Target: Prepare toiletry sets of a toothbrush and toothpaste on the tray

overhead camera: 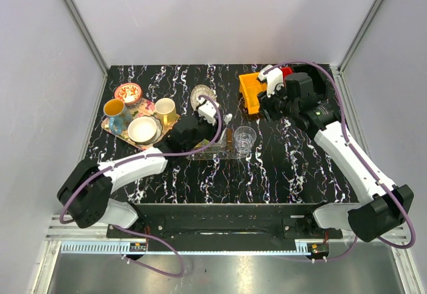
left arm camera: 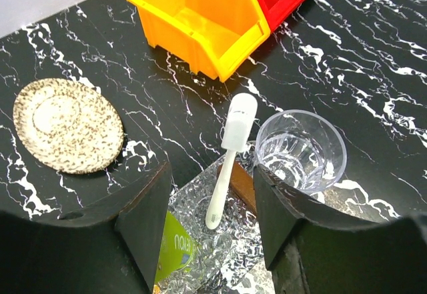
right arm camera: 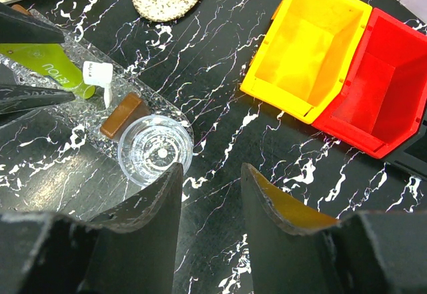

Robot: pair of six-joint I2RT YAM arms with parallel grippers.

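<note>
The clear textured tray (left arm camera: 227,257) lies under my left gripper (left arm camera: 212,204). A white toothbrush (left arm camera: 227,157) rests on it, its handle end between my open jaws and its head over the far rim. A lime green toothpaste tube (left arm camera: 175,251) lies on the tray beside the left finger. A flat brown piece (left arm camera: 244,186) lies by the right finger; I cannot tell whether it is the orange-yellow tube. In the top view the left gripper (overhead camera: 215,136) hovers over the tray (overhead camera: 217,152). My right gripper (right arm camera: 210,194) is open and empty over bare table, right of the tray.
A clear cup (left arm camera: 301,151) stands at the tray's right end. An orange bin (overhead camera: 250,93) and a red bin (overhead camera: 285,74) sit at the back. A round speckled dish (overhead camera: 202,96) lies behind the tray. A colourful tray with cups (overhead camera: 133,117) is at the left.
</note>
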